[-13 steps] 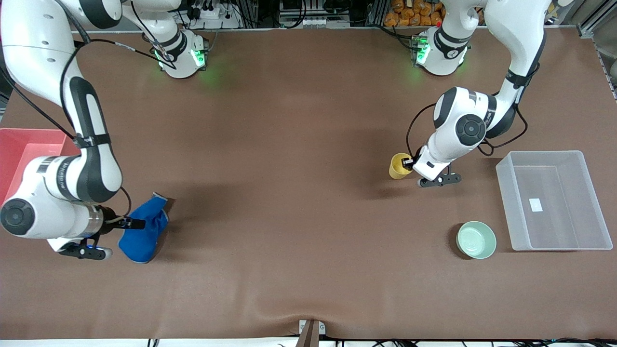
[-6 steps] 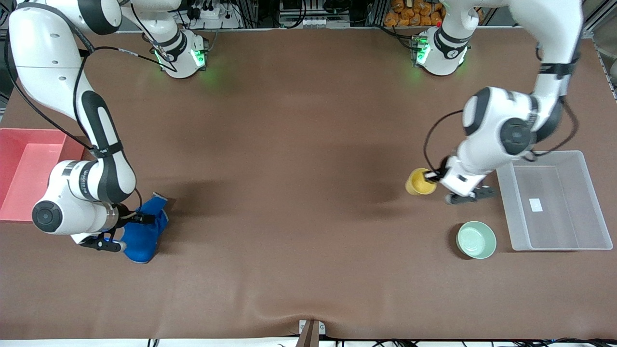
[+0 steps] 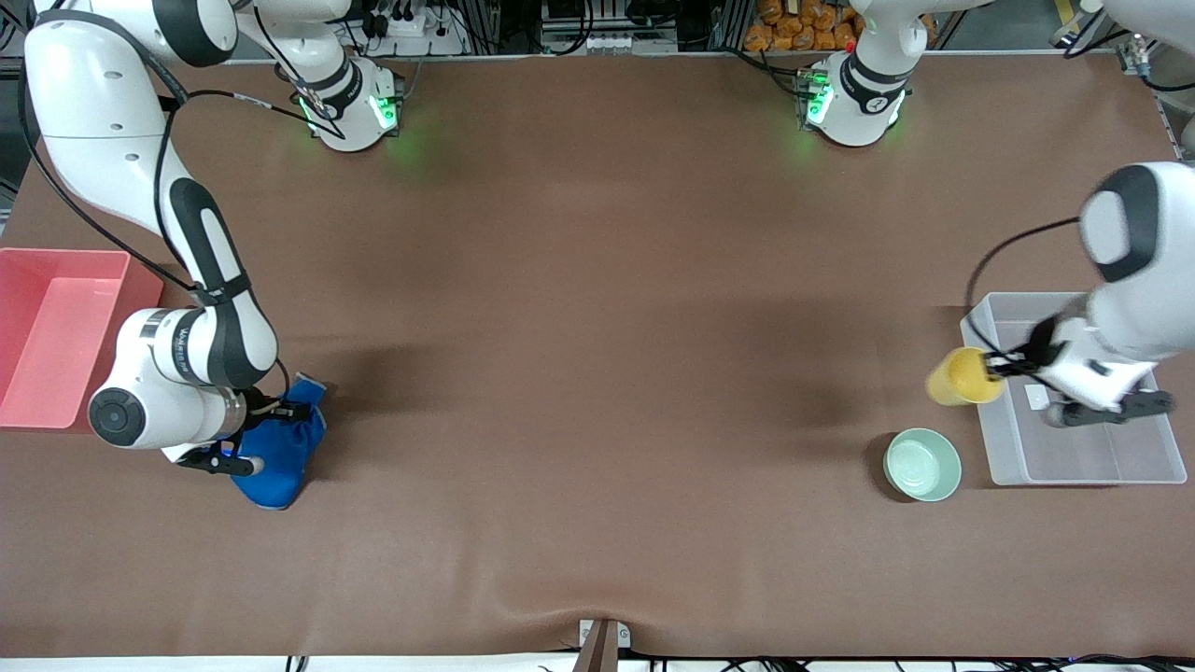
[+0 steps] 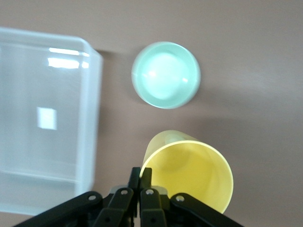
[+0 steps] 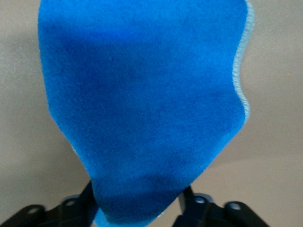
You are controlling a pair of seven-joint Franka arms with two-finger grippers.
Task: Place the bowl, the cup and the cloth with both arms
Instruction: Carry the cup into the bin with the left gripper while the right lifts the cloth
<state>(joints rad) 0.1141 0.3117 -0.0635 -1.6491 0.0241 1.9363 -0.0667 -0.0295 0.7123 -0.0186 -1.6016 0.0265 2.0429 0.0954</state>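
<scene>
Cup (image 3: 963,376) pinched at rim by left gripper (image 4: 140,178), over clear bin (image 3: 1083,467) edge; bowl (image 3: 922,464) adjacent | right gripper (image 3: 291,411) at cloth (image 3: 278,455), fingers astride, grip unclear

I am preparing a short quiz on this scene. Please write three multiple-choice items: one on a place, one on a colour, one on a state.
1. Where is the bowl?
A. in the clear bin
B. on the table beside the clear bin
C. in the pink bin

2. What colour is the cloth?
A. blue
B. red
C. white

3. What does the left gripper do?
A. hangs open over the bowl
B. rests on the table
C. holds the cup by its rim

Answers:
1 B, the bowl stands on the table next to the clear bin.
2 A, the cloth by the right gripper is bright blue.
3 C, the fingers pinch the rim of the cup at the edge of the clear bin.
</scene>
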